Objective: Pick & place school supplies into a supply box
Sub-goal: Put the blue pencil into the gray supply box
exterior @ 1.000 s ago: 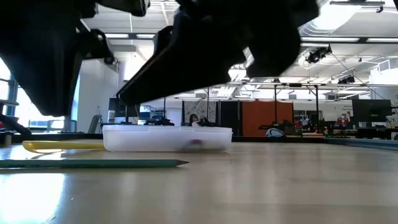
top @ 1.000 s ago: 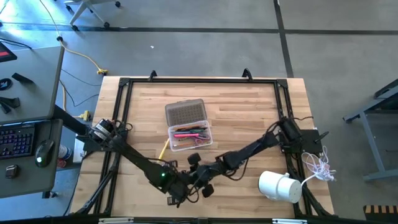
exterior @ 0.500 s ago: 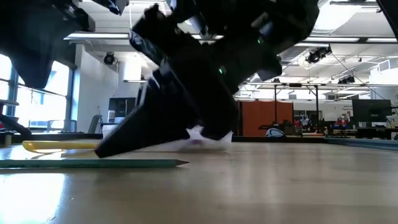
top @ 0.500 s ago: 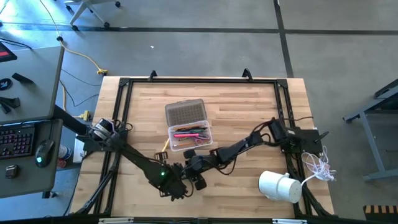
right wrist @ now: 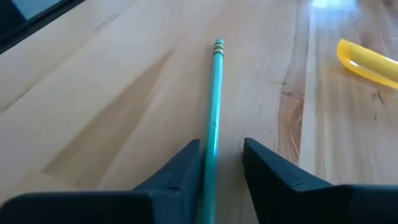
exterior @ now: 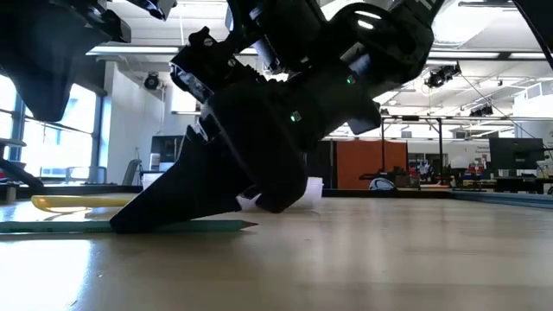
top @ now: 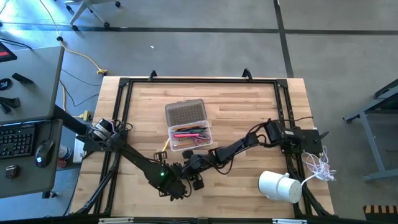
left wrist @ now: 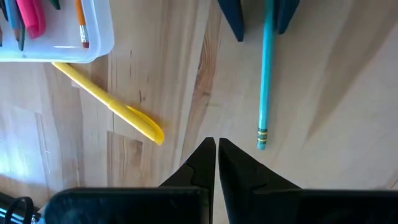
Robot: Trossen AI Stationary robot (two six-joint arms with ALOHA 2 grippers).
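The wooden desk (top: 242,112) carries the clear supply box (top: 189,135) near its middle, lid swung back, with pink and dark pens inside. Toward the desk's front edge, the right gripper (right wrist: 221,155) is lowered, its fingers parted on either side of a green pencil (right wrist: 213,99) lying flat. The left gripper (left wrist: 216,158) hangs just beside it, fingers together and holding nothing. A yellow pen (left wrist: 109,104) lies by the box's corner.
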